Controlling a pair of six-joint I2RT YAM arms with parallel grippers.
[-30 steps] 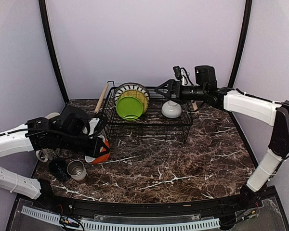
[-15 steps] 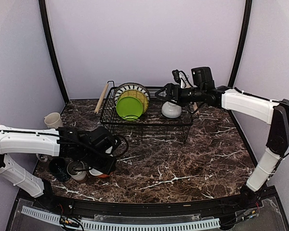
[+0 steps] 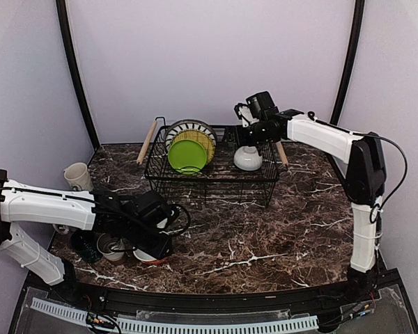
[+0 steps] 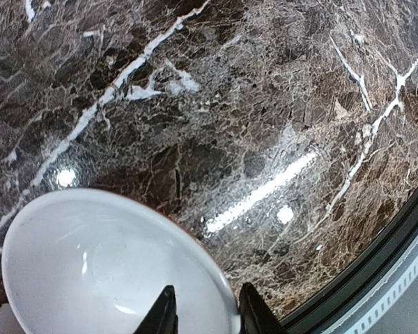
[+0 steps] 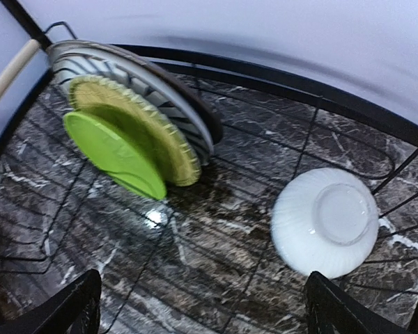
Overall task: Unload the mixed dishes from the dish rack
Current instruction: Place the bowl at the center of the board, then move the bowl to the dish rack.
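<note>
Releasing bowl [image 4: 90, 278] rim by surface's [image 3: 265, 236] near-left corner, left jaws; right jaws spread above dish rack [image 3: 209, 182]: three plates [image 5: 136, 132], one upturned bowl [image 5: 325, 229].

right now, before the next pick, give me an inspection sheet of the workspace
surface: dark marble table, glossy
job's things: dish rack holds lime-green plate, yellow plate, grey plate, upturned white bowl; on the table pale mug, steel cup, dark mug, second bowl
clutter: nothing seen
grippers: left gripper straddles second bowl's rim, opening; right gripper open above rack
cables: black loop by left wrist
surroundings: lilac walls, black poles
</note>
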